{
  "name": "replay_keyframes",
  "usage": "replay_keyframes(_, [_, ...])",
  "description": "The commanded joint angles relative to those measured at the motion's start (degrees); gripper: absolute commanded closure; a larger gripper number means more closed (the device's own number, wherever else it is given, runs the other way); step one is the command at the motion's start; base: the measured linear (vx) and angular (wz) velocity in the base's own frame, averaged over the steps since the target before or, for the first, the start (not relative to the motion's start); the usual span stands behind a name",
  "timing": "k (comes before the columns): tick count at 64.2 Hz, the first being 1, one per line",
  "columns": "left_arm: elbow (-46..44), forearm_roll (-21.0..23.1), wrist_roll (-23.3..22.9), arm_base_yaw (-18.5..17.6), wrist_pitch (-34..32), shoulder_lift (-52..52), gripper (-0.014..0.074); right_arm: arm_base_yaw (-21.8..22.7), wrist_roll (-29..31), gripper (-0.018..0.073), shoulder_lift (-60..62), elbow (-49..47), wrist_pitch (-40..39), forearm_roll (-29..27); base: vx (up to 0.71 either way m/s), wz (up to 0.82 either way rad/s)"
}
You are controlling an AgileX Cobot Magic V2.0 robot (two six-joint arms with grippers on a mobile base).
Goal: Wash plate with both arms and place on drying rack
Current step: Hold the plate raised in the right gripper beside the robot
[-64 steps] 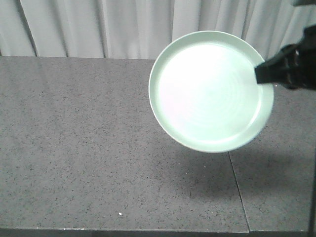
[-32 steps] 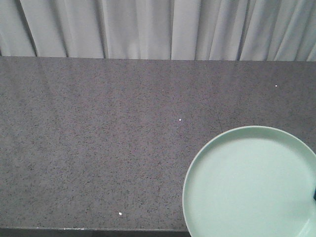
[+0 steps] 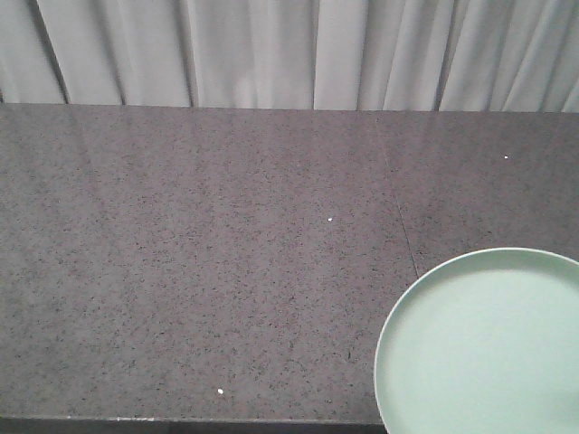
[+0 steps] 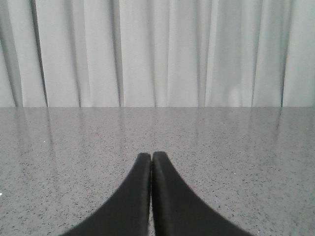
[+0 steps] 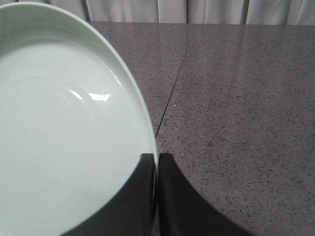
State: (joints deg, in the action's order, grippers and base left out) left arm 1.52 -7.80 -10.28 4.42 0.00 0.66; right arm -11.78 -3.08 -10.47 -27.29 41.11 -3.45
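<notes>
At 5 o'clock in the front view: plate [image 3: 493, 353], face toward the camera, cut off by the right and bottom frame edges. Mint green, plain, low rim. Right wrist view has it filling the 9 o'clock half, with a glare patch on the flat centre.

Right gripper [image 5: 156, 158] sits at 6 o'clock of its own view, pinching the plate rim. One black finger is on the inside face, the other outside, with the rim sandwiched between. Plate is probably held clear of the counter [image 3: 181, 271], but no gap shows well enough to confirm.

Left gripper [image 4: 151, 156]: fingers pressed together tip to tip, nothing between, pointing to 12 o'clock over the counter.

Counter is grey speckled stone. Seam [image 3: 403, 212] runs down from 12 o'clock to the plate's 11 o'clock rim and ends there. In the right wrist view the same seam comes down to the rim just above the fingers.

White specks [image 3: 329, 219] on the stone: one near centre, one at 7 o'clock, one at 2 o'clock.

Pale pleated curtain [image 3: 271, 54] spans 12 o'clock behind the counter in all views.
</notes>
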Motion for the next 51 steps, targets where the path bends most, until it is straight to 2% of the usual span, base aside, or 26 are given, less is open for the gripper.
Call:
replay_keyframes(1, [0.85,0.21,-0.15,0.03,-3.76,0.88,0.0602,0.22,-0.12,0.0564,-0.67,-1.45,-4.21,0.28,0.00,0.00])
replay_keyframes(51, [0.85,0.21,-0.15,0.03,-3.76,0.88,0.0602,0.22,-0.12,0.0564,-0.67,-1.45,-4.21,0.20,0.00,0.00])
